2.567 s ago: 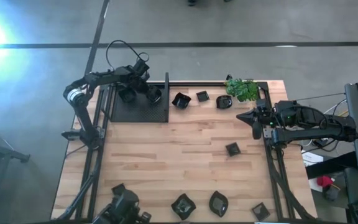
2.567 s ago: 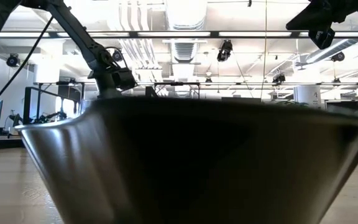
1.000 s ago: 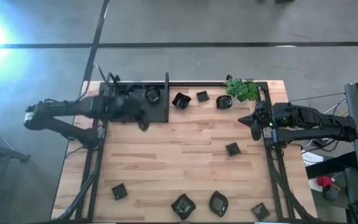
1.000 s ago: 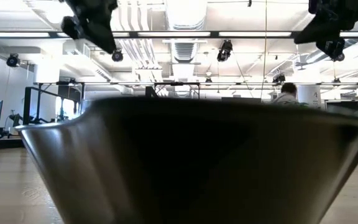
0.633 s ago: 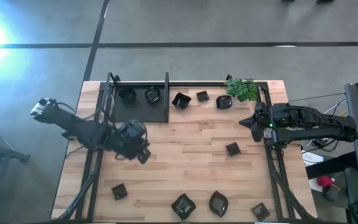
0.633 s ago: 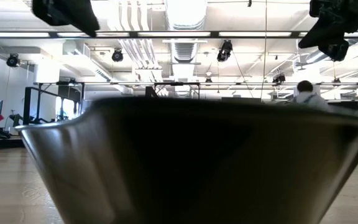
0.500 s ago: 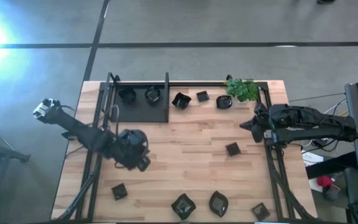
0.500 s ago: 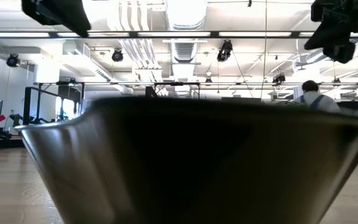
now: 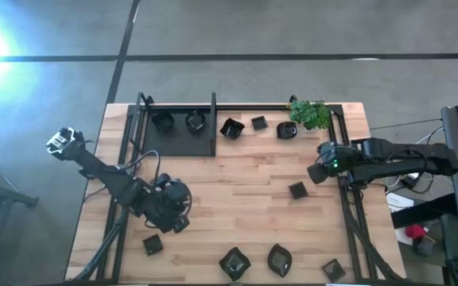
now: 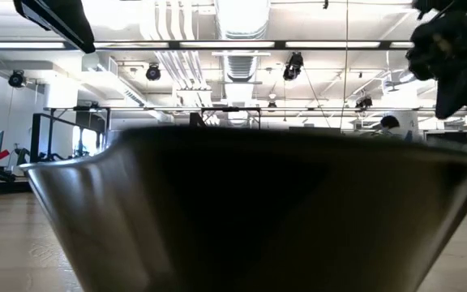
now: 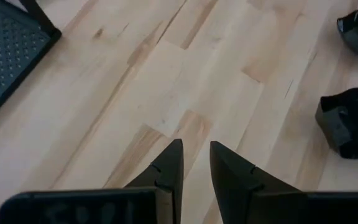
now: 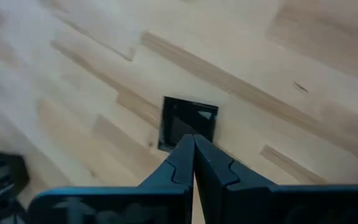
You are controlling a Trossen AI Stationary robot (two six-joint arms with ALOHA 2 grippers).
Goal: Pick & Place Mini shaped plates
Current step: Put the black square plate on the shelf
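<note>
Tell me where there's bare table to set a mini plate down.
The widest bare wood lies mid-table, between the tray, the left gripper and the square plate. It is crowded along the near edge and beside the plant.

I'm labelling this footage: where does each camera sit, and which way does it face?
High view: overhead, straight down on the table; both arms show.
Low view: table height, facing the room; a dark dish fills it.
Left wrist view: past the left hand, slightly parted, at bare wood.
Right wrist view: past the shut right hand at a square plate, shared with the high view.
</note>
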